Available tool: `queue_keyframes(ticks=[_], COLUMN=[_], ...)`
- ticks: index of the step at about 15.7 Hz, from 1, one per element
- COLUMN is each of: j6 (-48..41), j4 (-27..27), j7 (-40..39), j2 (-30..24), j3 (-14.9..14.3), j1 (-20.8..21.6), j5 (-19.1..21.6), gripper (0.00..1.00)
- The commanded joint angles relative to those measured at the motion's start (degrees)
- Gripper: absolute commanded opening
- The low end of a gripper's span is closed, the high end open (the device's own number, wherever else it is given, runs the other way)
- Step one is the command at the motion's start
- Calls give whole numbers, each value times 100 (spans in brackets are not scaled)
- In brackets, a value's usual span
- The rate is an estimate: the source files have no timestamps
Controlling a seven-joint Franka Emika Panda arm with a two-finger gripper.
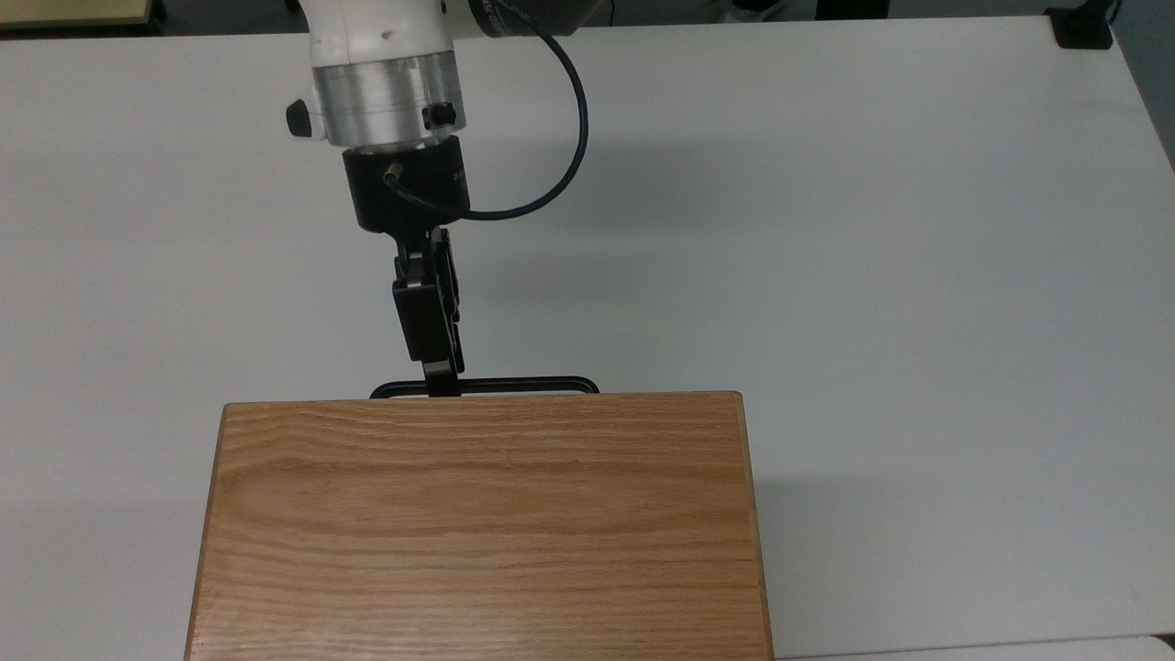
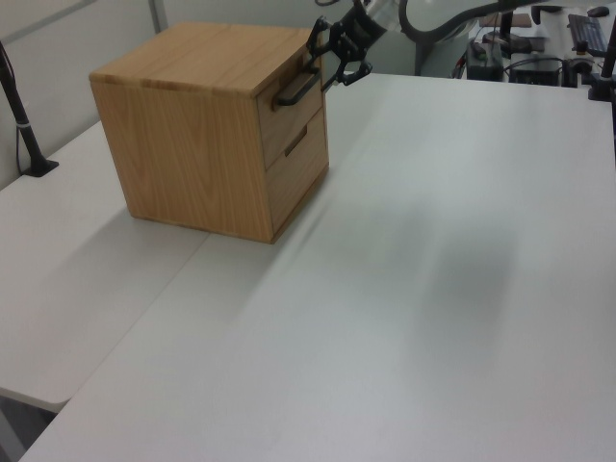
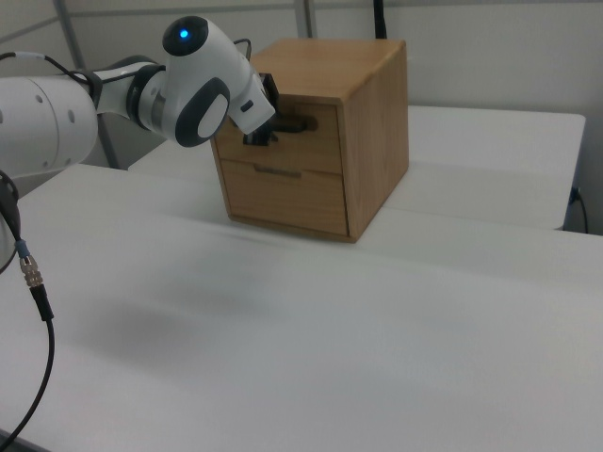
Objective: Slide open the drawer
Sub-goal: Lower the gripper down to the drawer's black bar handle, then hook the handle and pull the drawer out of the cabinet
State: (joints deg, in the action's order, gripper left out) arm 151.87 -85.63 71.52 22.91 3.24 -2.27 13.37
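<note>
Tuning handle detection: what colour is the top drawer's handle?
Black handle against the light oak drawer; clearest in the top view.

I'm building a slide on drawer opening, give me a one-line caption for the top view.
Pincer reaches the black bar handle of the closed drawer, near the handle's end at the top view's left.
</note>
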Motion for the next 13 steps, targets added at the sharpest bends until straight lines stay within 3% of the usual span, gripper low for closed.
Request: queue_keyframes(ticks=[1, 3, 5, 8, 13], j6=[71, 71, -8, -735, -2783], j4=[90, 90, 47, -533, -648], j7=[81, 46, -15, -506, -1262], j2=[152, 143, -5, -611, -1253], j3=[10, 19, 27, 27, 27], j1=[60, 52, 17, 8, -177], j5=[43, 60, 43, 43, 25], gripper=[35, 12, 0, 0, 0])
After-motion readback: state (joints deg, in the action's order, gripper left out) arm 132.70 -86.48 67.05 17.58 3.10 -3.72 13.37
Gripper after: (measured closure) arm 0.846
